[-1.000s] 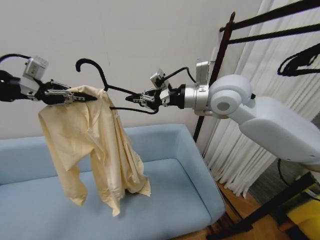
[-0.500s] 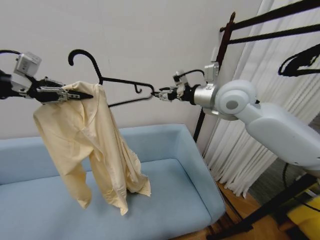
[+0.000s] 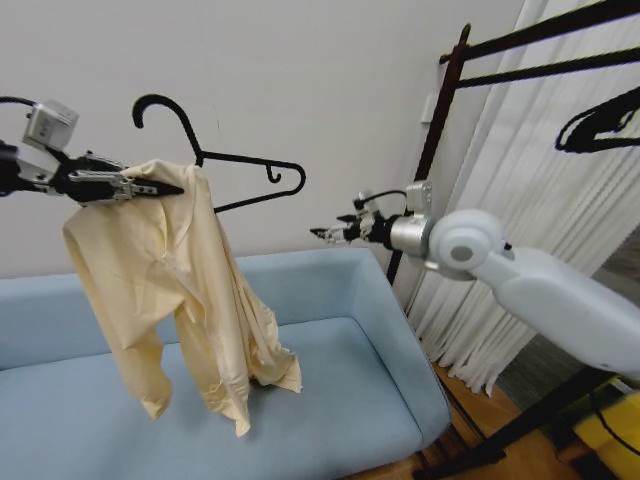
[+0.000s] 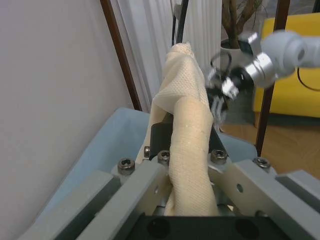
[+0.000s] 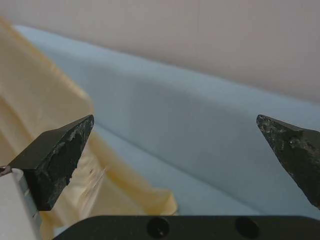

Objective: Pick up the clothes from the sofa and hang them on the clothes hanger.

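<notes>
Above sofa (image 3: 340,400): left tool (image 3: 165,188) clamps shirt (image 3: 190,290), hanger (image 3: 240,160) end hidden; right tool (image 3: 322,234) agape, empty.

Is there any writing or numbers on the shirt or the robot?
None: no words, numbers or logos can be read on the pale yellow cloth shirt, the black hooked hanger, the light blue sofa, the left gripper clamping the shirt, or the open right gripper.

The shirt (image 3: 185,290) is pale yellow, with a fine woven texture. The hanger (image 3: 245,159) is black. The sofa (image 3: 340,390) is light blue. The wall (image 3: 330,80) and the curtain (image 3: 520,200) are white.
</notes>
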{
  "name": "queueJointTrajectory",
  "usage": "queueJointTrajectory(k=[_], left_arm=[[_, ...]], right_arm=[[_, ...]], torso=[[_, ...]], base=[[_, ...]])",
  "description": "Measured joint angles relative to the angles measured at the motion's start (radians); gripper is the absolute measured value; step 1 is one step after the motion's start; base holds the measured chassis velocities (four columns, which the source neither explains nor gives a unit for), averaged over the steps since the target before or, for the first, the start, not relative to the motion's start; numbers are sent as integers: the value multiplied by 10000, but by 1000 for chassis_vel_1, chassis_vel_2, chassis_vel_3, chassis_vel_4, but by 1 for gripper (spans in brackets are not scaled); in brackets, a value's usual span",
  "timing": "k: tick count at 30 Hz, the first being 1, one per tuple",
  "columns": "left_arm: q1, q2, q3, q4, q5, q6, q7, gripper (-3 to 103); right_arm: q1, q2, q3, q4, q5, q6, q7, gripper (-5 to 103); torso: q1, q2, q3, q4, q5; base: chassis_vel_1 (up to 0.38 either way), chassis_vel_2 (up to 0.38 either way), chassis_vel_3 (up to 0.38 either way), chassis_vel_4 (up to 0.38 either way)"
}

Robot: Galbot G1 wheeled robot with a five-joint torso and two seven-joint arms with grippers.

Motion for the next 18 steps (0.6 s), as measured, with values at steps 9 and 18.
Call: queueJointTrajectory(k=[9,18], left_arm=[[-60,-155,-31,73,-244,-1,-197,3],[-123,-257,39,24,-335,45,-177,3]], right_arm=[[-2941,1446,-13,748,-755,232,1328,100],[-3787,2535,-269,470,-641,838,1821,100]], torso=[[0,0,0,3,-1],[0,0,0,0,-1]], base=[[0,0,0,0],[0,0,0,0]])
